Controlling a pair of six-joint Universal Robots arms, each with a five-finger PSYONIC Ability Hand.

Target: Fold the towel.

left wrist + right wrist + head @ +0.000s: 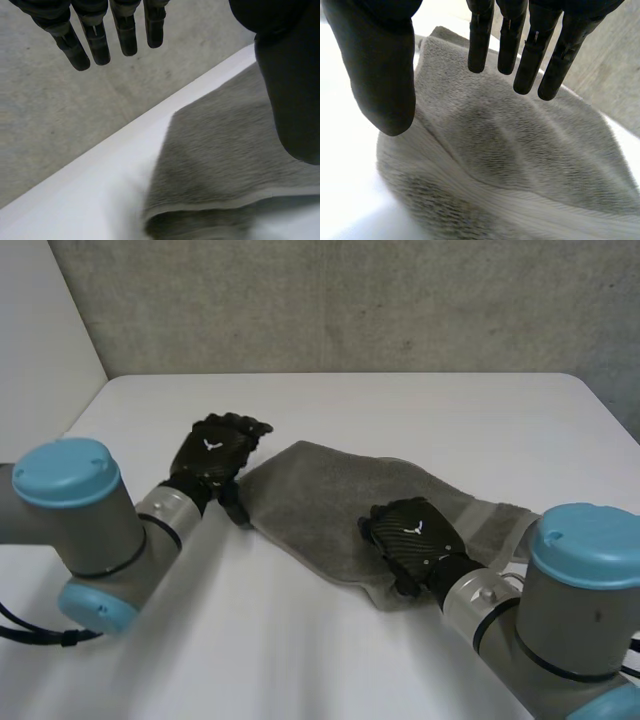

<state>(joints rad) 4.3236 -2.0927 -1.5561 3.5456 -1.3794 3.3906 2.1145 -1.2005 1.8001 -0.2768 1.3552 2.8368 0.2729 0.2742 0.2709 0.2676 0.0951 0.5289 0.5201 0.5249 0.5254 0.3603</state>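
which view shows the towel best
The head view: nearly the whole towel shows, left hand at one end, right hand over the other. The left wrist view shows a hemmed corner; the right wrist view, a hemmed end.

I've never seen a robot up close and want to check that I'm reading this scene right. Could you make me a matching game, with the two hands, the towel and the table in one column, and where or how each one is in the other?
Things:
1. left hand
2. right hand
3. towel
4. table

Descriptions:
A. white, underneath everything
B. open, above the towel, towards its right end
C. grey, lying slantwise across the middle
D. open, at the towel's left corner

Pairs: 1-D, 2-B, 3-C, 4-A.
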